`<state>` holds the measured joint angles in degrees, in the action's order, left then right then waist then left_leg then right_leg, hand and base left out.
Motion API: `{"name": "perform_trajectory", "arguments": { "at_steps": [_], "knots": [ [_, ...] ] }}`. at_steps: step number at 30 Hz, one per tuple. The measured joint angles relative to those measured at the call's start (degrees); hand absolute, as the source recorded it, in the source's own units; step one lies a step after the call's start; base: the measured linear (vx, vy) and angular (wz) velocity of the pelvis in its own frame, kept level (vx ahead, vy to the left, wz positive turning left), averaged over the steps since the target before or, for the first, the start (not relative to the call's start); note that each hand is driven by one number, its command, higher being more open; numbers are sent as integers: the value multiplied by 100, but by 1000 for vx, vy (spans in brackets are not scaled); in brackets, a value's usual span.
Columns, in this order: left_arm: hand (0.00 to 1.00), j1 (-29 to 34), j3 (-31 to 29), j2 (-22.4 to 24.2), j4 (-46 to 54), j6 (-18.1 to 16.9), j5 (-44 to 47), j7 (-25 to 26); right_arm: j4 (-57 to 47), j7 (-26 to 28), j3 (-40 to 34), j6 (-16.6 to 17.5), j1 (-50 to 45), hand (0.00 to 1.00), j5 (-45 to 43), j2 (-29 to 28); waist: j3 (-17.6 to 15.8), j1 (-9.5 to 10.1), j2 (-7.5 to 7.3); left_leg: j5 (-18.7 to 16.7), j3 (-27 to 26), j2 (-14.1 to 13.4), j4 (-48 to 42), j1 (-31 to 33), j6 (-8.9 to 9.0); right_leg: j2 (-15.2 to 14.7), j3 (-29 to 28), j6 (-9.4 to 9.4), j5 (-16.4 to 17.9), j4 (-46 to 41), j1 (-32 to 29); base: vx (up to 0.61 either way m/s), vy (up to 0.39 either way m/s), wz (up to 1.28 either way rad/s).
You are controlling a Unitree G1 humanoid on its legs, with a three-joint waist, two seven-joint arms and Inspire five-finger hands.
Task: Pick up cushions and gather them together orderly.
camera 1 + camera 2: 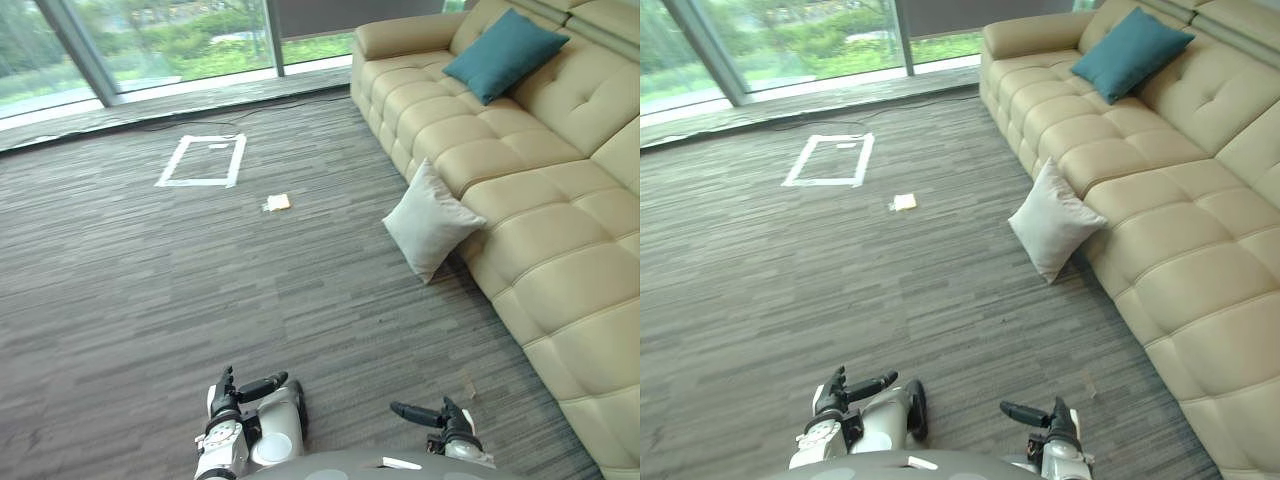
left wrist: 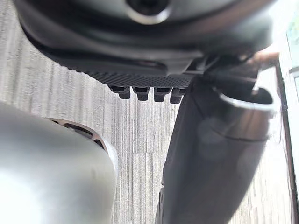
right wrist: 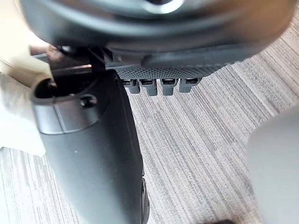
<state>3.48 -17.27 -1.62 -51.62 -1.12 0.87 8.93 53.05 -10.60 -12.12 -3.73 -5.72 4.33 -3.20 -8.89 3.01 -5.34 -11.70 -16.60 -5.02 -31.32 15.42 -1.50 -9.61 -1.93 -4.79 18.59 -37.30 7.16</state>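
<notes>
A light grey cushion (image 1: pixel 430 220) stands on the carpet, leaning against the front of the beige sofa (image 1: pixel 560 200). A teal cushion (image 1: pixel 505 55) rests on the sofa seat against the backrest, further away. My left hand (image 1: pixel 235 395) and right hand (image 1: pixel 432 413) hang low at the near edge of the view, well short of both cushions. Both are open and empty, with relaxed fingers; the wrist views show the left thumb (image 2: pixel 210 154) and the right thumb (image 3: pixel 93 154) over bare carpet.
A white tape rectangle (image 1: pixel 203 160) marks the carpet at the far left. A small pale flat object (image 1: pixel 278 202) lies near it. Glass window walls (image 1: pixel 150 40) close off the far side. Grey carpet stretches between me and the sofa.
</notes>
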Motion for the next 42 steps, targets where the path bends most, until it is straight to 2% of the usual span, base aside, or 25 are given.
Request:
{"name": "perform_trajectory", "arguments": {
  "at_steps": [1,3,5,7,10,12,13,14,15,16,17,19,20,21,22,23,24,27,28,31,33,35,37,38,42],
  "knots": [
    [100,-80,12,-69,-153,62,75,57,-56,1,-15,3,15,100,-10,0,-63,-42,-2,-276,-55,100,-7,-378,-92,-156,-79,-273,-507,-1587,-626,595,293,-16],
    [100,-90,32,-64,-313,134,78,130,-179,-3,-6,45,8,100,-1,77,-138,-61,76,-543,-127,132,235,-1194,-115,-284,252,-203,-459,-2697,-1137,646,222,-22],
    [100,-45,127,-30,-344,132,72,129,-358,-2,-14,125,-18,100,7,106,-154,-107,165,-654,-183,103,837,-1913,-8,-325,852,-10,-344,-2673,-1779,526,111,-18],
    [100,-42,133,-27,-384,136,67,101,-426,-6,-31,164,9,100,3,110,-185,-144,201,-684,-216,38,1049,-2195,59,-305,1197,79,-273,-2356,-2166,457,-13,-13],
    [100,-4,254,-24,-481,167,51,81,-524,-2,-44,189,56,100,-6,136,-221,-245,281,-666,-387,-91,1541,-2893,90,-88,1846,248,-251,-912,-2645,540,-87,-12],
    [100,23,411,-65,-492,162,-146,24,-569,1,-26,191,51,100,3,116,-218,-316,255,-675,-378,-63,1794,-3244,270,150,1945,455,-839,495,-2648,634,-182,7],
    [100,-44,502,30,-627,165,-163,-14,-543,32,-71,173,149,100,-27,198,-246,-327,439,-767,-314,-188,1806,-3480,496,258,2017,1205,-1318,339,-2611,459,-149,1],
    [100,-63,499,61,-632,165,-163,-16,-525,31,-64,174,173,100,4,249,-244,-328,508,-740,-305,-240,1759,-3466,544,296,2036,1265,-1273,306,-2615,547,-197,1],
    [100,-71,509,189,-595,154,-255,-77,-518,35,-73,179,181,100,10,310,-213,-334,617,-507,-272,-313,1627,-3424,765,325,2052,1225,-946,220,-2577,501,-224,3],
    [100,-73,509,213,-588,121,-289,-92,-518,33,-97,173,187,100,-1,308,-213,-346,648,-392,-224,-345,1508,-3396,822,329,2069,1231,-828,201,-2527,568,-298,26],
    [100,-134,470,238,-590,127,-372,-115,-506,26,-154,164,209,100,6,290,-208,-421,687,-136,122,-547,595,-3014,908,379,2201,1194,-613,370,-2237,435,-254,32],
    [100,-169,380,251,-556,131,-379,-135,-457,37,-127,100,168,100,7,312,-235,-401,693,469,626,-808,-1024,-2341,1050,552,2244,1178,-536,727,-1759,368,-236,15],
    [100,-131,227,299,-463,121,-379,-153,-421,21,-122,99,130,100,7,331,-236,-374,730,415,758,-1023,-2108,-1881,1125,731,2223,1141,-494,1006,-1400,353,-198,-24],
    [100,-75,223,284,-353,118,-379,-145,-327,-1,-78,96,132,100,3,352,-238,-362,727,276,739,-1146,-2719,-1481,1073,860,2158,1110,-452,1225,-1094,323,-127,-44],
    [100,-14,231,250,-252,111,-377,-150,-258,-17,-15,66,140,100,-1,361,-244,-319,688,92,625,-1170,-2751,-1217,988,931,2050,1091,-438,1398,-888,197,-39,-45],
    [100,7,222,244,-217,109,-377,-150,-231,-13,-8,59,141,100,0,356,-252,-303,668,8,553,-1168,-2646,-1127,935,947,2001,1084,-439,1463,-788,240,-18,-57],
    [100,26,112,258,-138,105,-362,-142,-203,-16,-16,29,144,100,-17,341,-265,-283,635,-206,353,-1119,-2082,-914,747,971,1861,1056,-428,1599,-600,239,24,-58],
    [100,13,-8,316,-125,33,-356,-127,-164,-36,-11,15,141,100,-13,347,-268,-201,631,-345,482,-783,-941,-550,653,979,1457,991,-364,1726,-351,273,109,-72],
    [100,8,-12,338,-97,-14,-304,-81,-82,-48,-8,5,144,100,3,369,-270,-89,631,-319,915,-483,-269,-384,690,965,1155,932,-270,1718,-274,293,205,-103],
    [100,19,-185,382,-88,-59,-99,-27,-20,-105,88,-6,137,100,5,387,-254,-5,603,-230,1629,-107,572,-231,732,956,437,718,144,1412,-206,343,260,-135],
    [100,71,-199,363,-95,-74,-47,8,32,-116,218,-15,102,100,12,377,-106,61,585,323,1572,-31,449,-349,523,908,-118,547,418,1129,-221,426,329,-135],
    [100,78,-199,188,-159,-58,-99,-1,65,-93,320,-20,28,100,20,245,133,42,264,14,1064,68,302,-432,411,673,-502,403,436,823,-404,511,342,-97],
    [100,20,-139,108,-267,3,-110,5,55,-82,312,-23,10,100,23,183,167,25,186,-100,849,157,451,-722,224,469,-444,81,159,175,-663,473,289,-63],
    [100,-13,-123,98,-387,49,-138,33,24,-66,313,-20,22,100,33,216,113,6,275,-159,723,175,669,-1053,139,347,-252,-10,8,-441,-867,332,194,-46],
    [100,66,-36,154,-446,54,-133,85,-38,-55,316,16,49,100,47,301,99,7,423,-174,301,75,1465,-2060,121,-41,804,173,147,-961,-1126,236,81,-48]
  ]
}}
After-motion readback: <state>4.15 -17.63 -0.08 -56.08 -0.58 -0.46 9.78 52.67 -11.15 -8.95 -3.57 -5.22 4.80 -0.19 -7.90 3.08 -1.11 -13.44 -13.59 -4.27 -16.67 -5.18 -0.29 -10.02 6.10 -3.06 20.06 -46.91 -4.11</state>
